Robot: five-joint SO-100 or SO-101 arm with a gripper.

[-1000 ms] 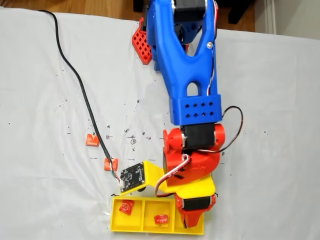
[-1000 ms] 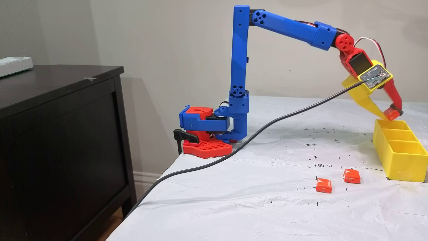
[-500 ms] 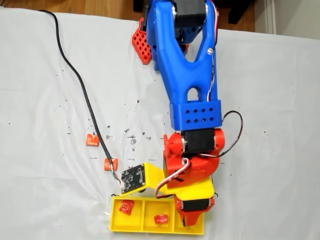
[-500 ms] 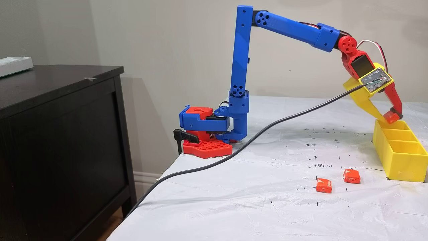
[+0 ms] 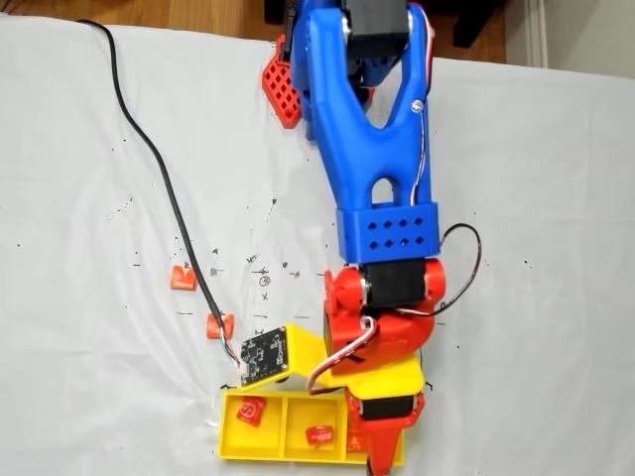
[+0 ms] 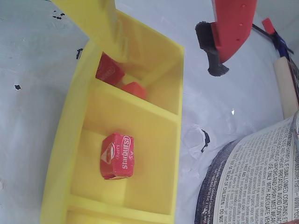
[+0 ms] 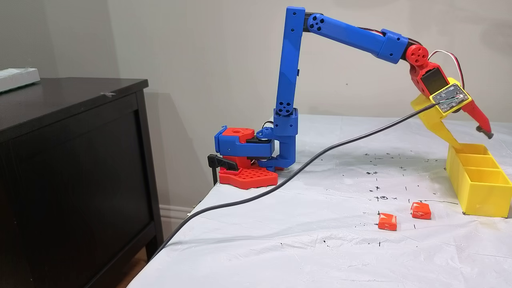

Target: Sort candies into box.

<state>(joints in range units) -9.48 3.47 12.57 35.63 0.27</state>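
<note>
The yellow three-compartment box (image 5: 230,442) lies at the near edge of the white table. My gripper (image 5: 380,448) hangs open over its right end compartment, holding nothing. In the wrist view the gripper (image 6: 168,60) has its yellow finger (image 6: 100,23) over that end compartment and its red finger (image 6: 229,28) swung out past the box wall (image 6: 65,140). Two red candies (image 6: 110,70) (image 6: 134,89) lie in the end compartment, and one (image 6: 117,156) in the middle. Another candy (image 5: 249,411) sits in the left compartment. Two loose candies (image 7: 387,222) (image 7: 421,211) rest on the cloth left of the box (image 7: 478,188), away from the open gripper (image 7: 472,140).
A black cable (image 5: 159,169) runs across the cloth to the wrist camera board (image 5: 263,355), passing the loose candies (image 5: 182,277) (image 5: 219,325). The arm base (image 7: 244,160) is clamped at the table's far edge beside a dark cabinet (image 7: 72,160). A round container with a printed label is beside the box.
The gripper was shut on a red candy above the end compartment. Its red finger has since swung outward, and the candy has dropped into that compartment. The arm reached slightly further out.
</note>
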